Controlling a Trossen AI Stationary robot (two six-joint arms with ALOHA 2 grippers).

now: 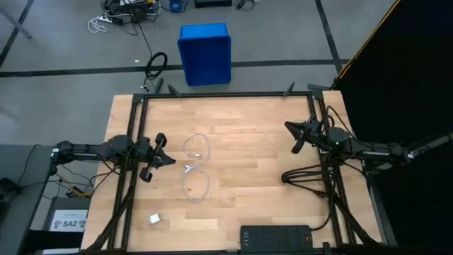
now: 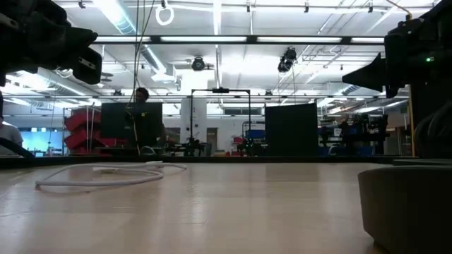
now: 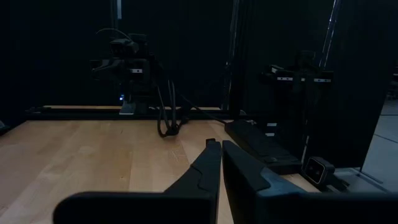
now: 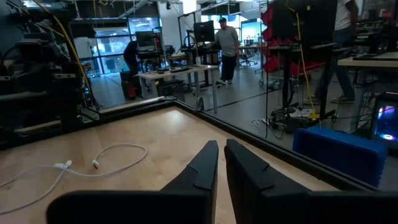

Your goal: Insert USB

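Two dark, slender arms end in matte black grippers, the left gripper (image 3: 217,163) and right gripper (image 4: 221,163), each with tapered, wedge-shaped fingers. Black cables loop from the right arm's base.

Only thing I can actually read is "SA2" on a white label (image 1: 69,222), which sits on the floor-level frame just off the left side of the desk (image 1: 241,142), seen from the high view. There's smaller print on that same label but it's too tiny to make out. Nothing readable in the low view or either wrist view.
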